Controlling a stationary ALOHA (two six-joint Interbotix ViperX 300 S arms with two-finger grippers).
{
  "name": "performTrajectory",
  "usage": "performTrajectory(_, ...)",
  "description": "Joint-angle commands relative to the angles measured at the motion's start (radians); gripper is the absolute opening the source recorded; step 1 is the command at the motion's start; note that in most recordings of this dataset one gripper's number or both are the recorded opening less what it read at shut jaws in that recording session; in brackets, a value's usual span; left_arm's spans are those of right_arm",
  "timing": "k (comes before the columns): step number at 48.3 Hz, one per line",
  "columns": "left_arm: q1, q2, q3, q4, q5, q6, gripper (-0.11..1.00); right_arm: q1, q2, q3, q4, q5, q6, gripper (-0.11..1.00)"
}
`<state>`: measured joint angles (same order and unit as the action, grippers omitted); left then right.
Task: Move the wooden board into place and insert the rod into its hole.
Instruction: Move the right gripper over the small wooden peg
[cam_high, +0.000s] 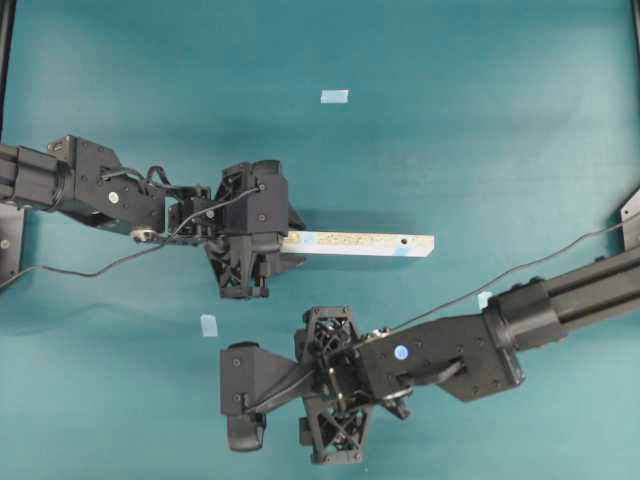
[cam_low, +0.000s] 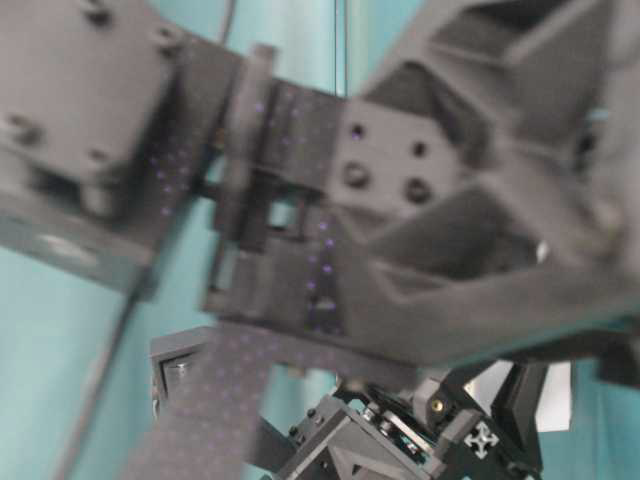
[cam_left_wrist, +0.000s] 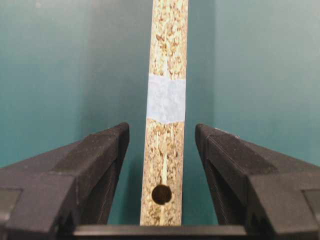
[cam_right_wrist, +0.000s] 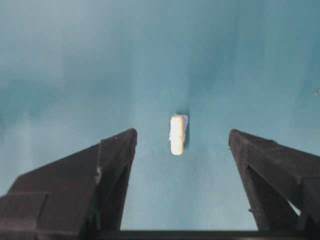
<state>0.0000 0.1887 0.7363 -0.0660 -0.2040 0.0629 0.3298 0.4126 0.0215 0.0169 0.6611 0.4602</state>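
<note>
The wooden board (cam_high: 360, 243) lies across the middle of the teal table, with a small dark hole (cam_high: 403, 241) near its right end. My left gripper (cam_high: 245, 235) is over its left end. In the left wrist view the board (cam_left_wrist: 167, 60) runs away between my open left gripper (cam_left_wrist: 161, 126), with gaps on both sides and another hole (cam_left_wrist: 161, 194) close to the jaw base. My right gripper (cam_high: 332, 385) is in front of the board. It is open (cam_right_wrist: 182, 131), and the cream-white rod (cam_right_wrist: 177, 134) lies on the table between and just beyond its fingertips. The rod is hidden in the overhead view.
Pale-blue tape squares lie on the table: one at the back (cam_high: 334, 96), one front left (cam_high: 209, 325), one by the right arm (cam_high: 484, 298). A tape band (cam_left_wrist: 166, 98) crosses the board. The table-level view shows blurred arm parts (cam_low: 400, 200) and a sharper gripper.
</note>
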Motion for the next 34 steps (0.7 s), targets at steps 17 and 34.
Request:
performTrajectory(17,0.002,-0.029,-0.006,0.002,-0.011,-0.008,0.65,0.008,0.018,-0.031,0.0,-0.04,0.006,0.81)
performTrajectory(34,0.002,-0.029,-0.011,0.002,-0.006,-0.009,0.84,0.008,0.032,-0.04,-0.002,-0.04,0.031,0.81)
